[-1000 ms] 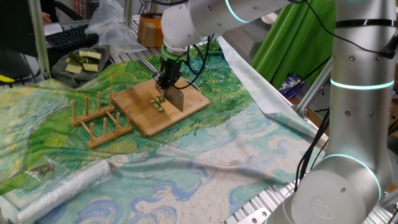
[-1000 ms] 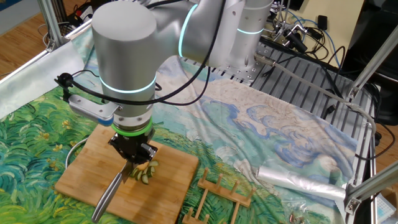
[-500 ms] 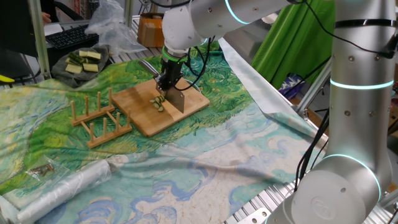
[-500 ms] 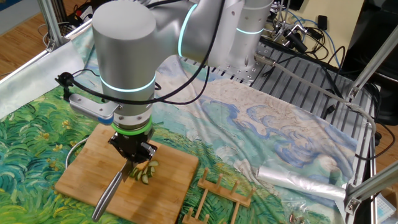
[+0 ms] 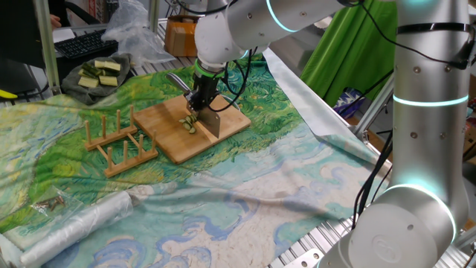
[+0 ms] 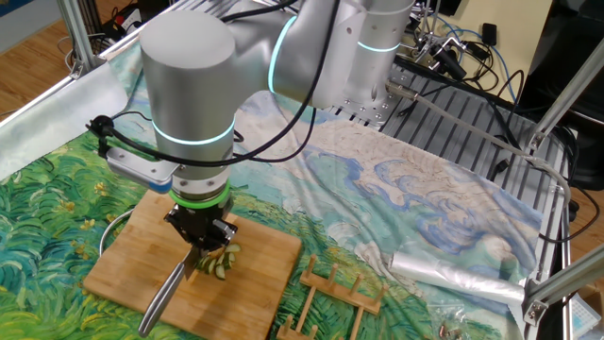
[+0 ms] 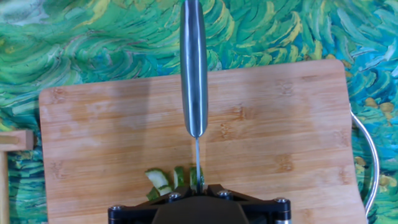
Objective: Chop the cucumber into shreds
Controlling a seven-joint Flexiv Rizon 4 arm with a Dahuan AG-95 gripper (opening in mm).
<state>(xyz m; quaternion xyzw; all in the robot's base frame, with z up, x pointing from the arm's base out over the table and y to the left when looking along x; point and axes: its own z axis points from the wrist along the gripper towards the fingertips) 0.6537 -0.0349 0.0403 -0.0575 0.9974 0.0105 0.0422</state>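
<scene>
Gripper [image 6: 202, 247] over bamboo board [image 5: 167, 141], swirly green cloth [image 5: 67, 160] beneath.

Cucumber [image 7: 163, 182] partly hidden under end effector [image 7: 196, 202]

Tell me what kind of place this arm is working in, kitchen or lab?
Most likely a lab bench set up as a mock kitchen: aluminium framing and loose cables surround the table, a keyboard sits behind, and the cutting board lies on a painted cloth.
</scene>
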